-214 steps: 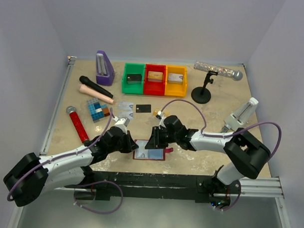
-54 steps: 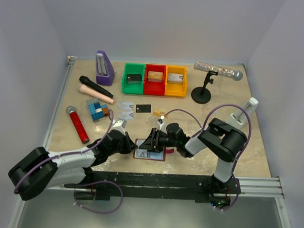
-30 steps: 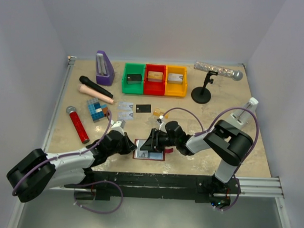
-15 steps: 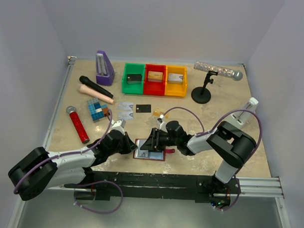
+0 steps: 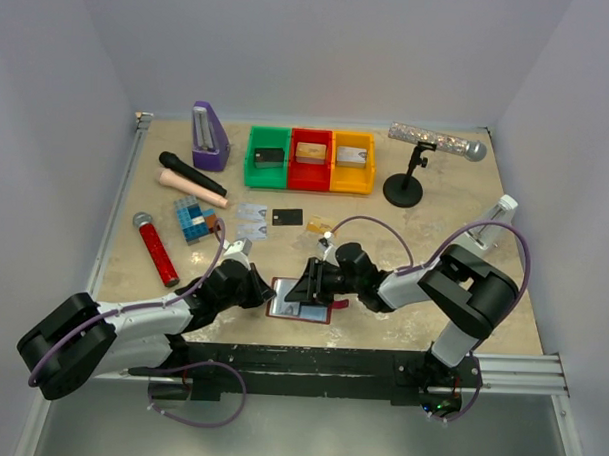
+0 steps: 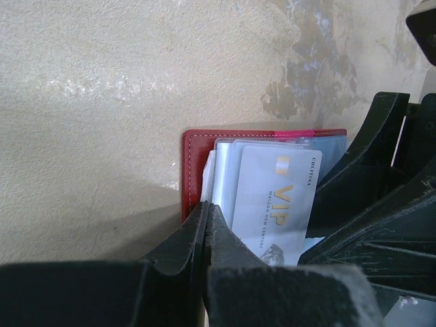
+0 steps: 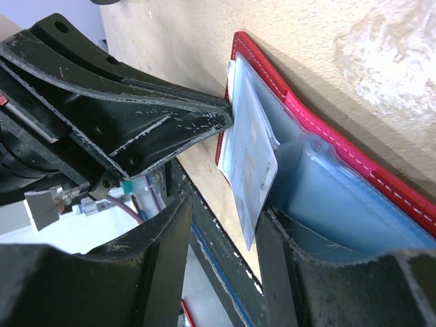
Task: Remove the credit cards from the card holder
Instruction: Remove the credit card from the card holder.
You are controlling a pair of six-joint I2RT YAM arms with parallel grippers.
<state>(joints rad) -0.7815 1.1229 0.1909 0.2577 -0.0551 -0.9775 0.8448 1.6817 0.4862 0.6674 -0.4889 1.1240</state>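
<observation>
The dark red card holder [image 5: 304,301] lies open near the table's front edge, its pale blue lining up [image 7: 354,197]. My left gripper [image 6: 206,208] is shut, its tips pressed down on the holder's left edge [image 6: 193,163]. A silvery credit card [image 6: 276,197] sticks partly out of a pocket. In the right wrist view that card [image 7: 251,174] stands tilted between the fingers of my right gripper [image 7: 225,235]. The gripper is open, and the card leans toward one finger [image 7: 306,286]. More credit cards lie loose further back: two silvery [image 5: 250,220], one black [image 5: 287,217], one gold [image 5: 320,225].
A blue-and-brown tiled block [image 5: 196,220] and a red microphone [image 5: 156,248] lie at the left. Behind are a black microphone [image 5: 186,172], a purple metronome [image 5: 209,137], green [image 5: 249,158], red [image 5: 291,160] and yellow [image 5: 369,164] trays, and a microphone stand [image 5: 404,186].
The right arm's elbow has shifted slightly and its jaws have opened wider. Both grippers stay at the card holder; the left stays shut.
</observation>
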